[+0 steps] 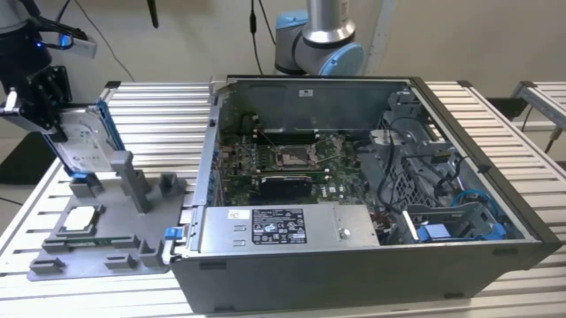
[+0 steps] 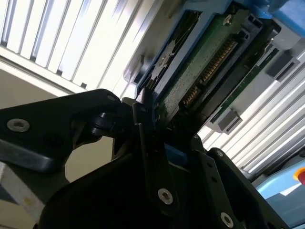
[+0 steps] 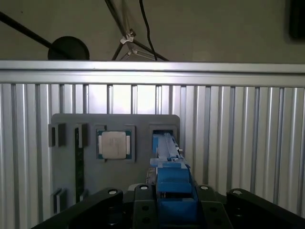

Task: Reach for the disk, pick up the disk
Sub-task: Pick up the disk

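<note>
Though the gripper [image 1: 55, 129] clamps the disk [image 1: 89, 146], nine o'clock of the computer [image 1: 354, 278], lifting off the holder [image 1: 106, 246] looks barely begun.

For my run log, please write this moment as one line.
gripper: shut on disk | disk: upright, lower end at grey holder | lifted clear: cannot tell

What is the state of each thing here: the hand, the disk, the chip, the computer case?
hand: shut on the disk
disk: upright on edge, gripped, lower end at the grey holder
chip: flat in its recess on the holder
computer case: lying open, inside exposed
</note>
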